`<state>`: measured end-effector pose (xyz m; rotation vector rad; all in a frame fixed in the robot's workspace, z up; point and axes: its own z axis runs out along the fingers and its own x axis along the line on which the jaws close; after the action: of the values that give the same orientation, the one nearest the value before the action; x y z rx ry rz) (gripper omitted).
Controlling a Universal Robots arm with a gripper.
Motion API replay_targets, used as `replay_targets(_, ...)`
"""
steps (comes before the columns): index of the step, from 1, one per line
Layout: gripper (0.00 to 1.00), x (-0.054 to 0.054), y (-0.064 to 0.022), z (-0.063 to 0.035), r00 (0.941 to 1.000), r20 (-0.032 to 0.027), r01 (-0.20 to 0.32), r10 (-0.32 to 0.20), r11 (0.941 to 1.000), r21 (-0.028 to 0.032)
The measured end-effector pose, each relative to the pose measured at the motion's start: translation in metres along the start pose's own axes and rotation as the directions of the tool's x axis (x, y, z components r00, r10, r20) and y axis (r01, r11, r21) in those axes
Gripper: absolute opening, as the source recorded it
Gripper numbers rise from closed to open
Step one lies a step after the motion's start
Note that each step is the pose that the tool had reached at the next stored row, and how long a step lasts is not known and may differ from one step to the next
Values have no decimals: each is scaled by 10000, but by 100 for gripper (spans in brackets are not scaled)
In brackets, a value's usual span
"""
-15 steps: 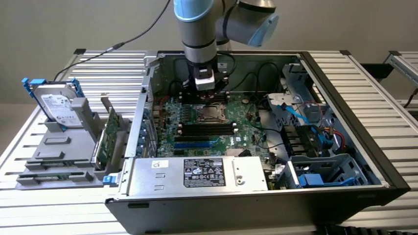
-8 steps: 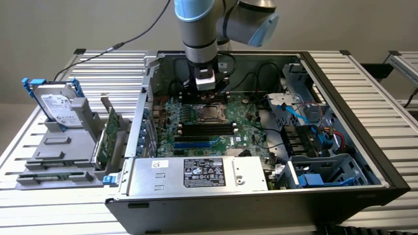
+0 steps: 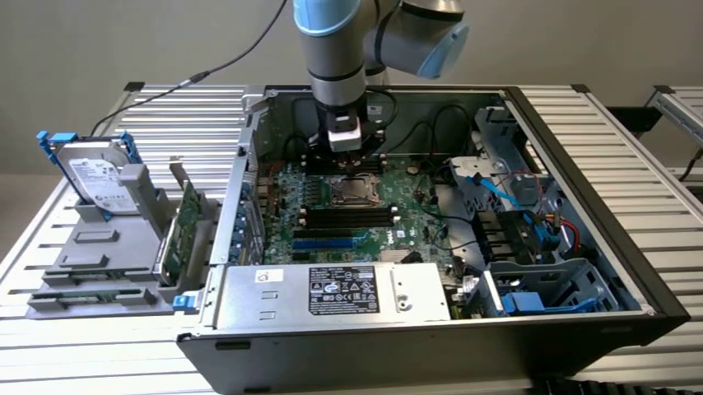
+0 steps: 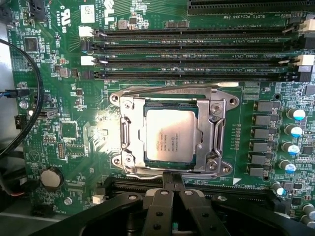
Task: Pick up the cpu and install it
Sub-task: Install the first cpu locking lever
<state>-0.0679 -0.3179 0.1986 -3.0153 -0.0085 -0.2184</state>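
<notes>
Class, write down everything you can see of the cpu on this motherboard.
The cpu is a small flat square chip with a dull silver metal top bearing faint print. It lies flat on the motherboard, inside a steel socket frame that borders its edges, near the black memory slots. The gripper hangs apart from it.

Soft even light, bright glare on motherboard (image 4: 98, 135), faint shadows

Look: cpu (image 4: 170, 140), a small square chip with a dull silver top and faint print.
Pose: flat, top up.
Place: I see it seated inside the metal socket frame (image 4: 216, 129).
</notes>
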Motion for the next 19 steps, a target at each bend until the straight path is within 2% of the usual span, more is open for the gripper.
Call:
replay_targets(8, 11, 0, -10, 1, 9999, -19, -162, 162, 9998, -119)
replay_targets(19, 11, 0, -48, 6, 9995, -40, -308, 307, 9993, -202)
